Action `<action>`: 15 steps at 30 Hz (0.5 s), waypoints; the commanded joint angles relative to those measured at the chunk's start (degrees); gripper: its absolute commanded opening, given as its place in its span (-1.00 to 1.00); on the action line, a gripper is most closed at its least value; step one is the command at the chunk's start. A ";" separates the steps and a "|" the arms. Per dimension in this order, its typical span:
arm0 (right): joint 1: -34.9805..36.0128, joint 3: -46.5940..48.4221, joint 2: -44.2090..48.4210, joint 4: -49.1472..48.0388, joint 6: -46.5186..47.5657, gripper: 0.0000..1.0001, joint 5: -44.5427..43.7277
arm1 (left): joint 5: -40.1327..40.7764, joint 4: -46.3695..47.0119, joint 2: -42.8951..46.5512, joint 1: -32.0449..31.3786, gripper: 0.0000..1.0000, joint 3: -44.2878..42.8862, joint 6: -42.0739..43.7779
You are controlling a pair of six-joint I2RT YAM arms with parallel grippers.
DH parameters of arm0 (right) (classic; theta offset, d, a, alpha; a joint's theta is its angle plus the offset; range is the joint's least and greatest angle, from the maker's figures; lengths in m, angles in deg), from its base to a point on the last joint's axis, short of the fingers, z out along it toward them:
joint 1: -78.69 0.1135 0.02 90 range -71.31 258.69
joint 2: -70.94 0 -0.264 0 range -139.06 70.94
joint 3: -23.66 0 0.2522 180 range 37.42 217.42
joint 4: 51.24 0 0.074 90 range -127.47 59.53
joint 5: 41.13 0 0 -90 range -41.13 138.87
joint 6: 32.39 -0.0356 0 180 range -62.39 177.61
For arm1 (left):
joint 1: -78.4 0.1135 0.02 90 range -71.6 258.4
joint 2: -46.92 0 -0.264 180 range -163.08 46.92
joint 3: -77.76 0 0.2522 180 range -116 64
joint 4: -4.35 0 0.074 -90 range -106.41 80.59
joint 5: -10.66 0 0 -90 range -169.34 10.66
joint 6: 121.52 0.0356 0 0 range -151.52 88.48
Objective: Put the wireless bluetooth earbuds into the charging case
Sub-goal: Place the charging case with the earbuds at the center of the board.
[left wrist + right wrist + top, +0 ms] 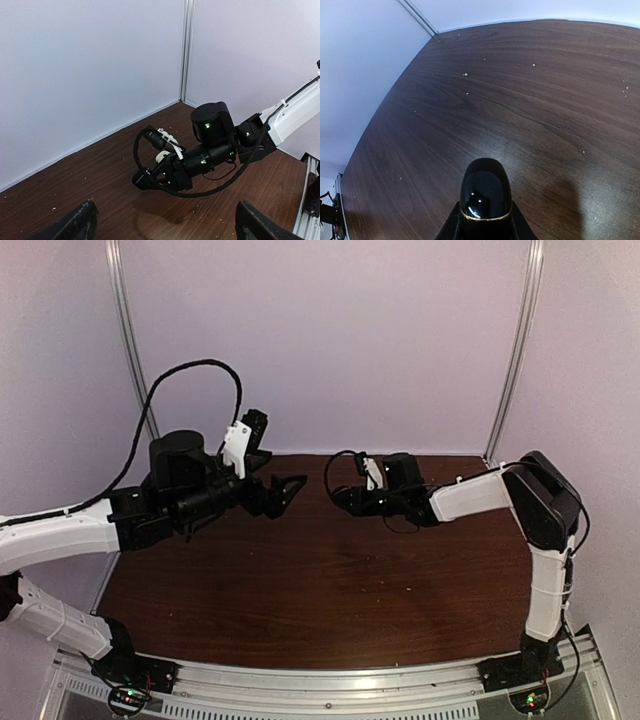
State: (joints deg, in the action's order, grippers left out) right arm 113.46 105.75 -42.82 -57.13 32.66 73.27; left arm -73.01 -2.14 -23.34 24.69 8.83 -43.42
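Note:
A glossy black charging case with a thin gold seam is held in my right gripper, whose jaws are shut on its lower sides. The case is held a little above the brown table, lid end pointing away. In the top view the right gripper is at the table's far middle. The left wrist view shows the case at that gripper's tip. My left gripper is open and empty, raised to the left of the right gripper and facing it. Its fingers stand wide apart. No earbuds are in view.
White walls close the table at the back and both sides, with aluminium posts in the corners. Small pale crumbs dot the wood. A metal rail with the arm bases runs along the near edge.

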 commanded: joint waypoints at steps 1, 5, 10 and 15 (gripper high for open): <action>-0.53 3.58 -4.78 -0.97 -3.62 -0.85 -0.91 | 2.14 2.50 1.64 0.14 0.95 1.39 -0.46; -1.12 7.13 -9.51 -0.04 -4.34 -0.83 -1.01 | 2.63 2.72 2.22 0.19 0.95 2.38 -0.32; -1.84 10.30 -13.61 0.99 -5.24 -0.72 -0.76 | 2.90 2.83 2.32 0.36 0.95 3.04 -0.14; -2.65 11.37 -14.74 2.55 -4.88 -0.59 -1.95 | 2.99 3.19 2.32 0.70 0.95 3.74 0.03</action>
State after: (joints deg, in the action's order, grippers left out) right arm 111.71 115.20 -56.98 -55.23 28.40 72.83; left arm -70.85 -1.95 -22.07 24.84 11.80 -43.45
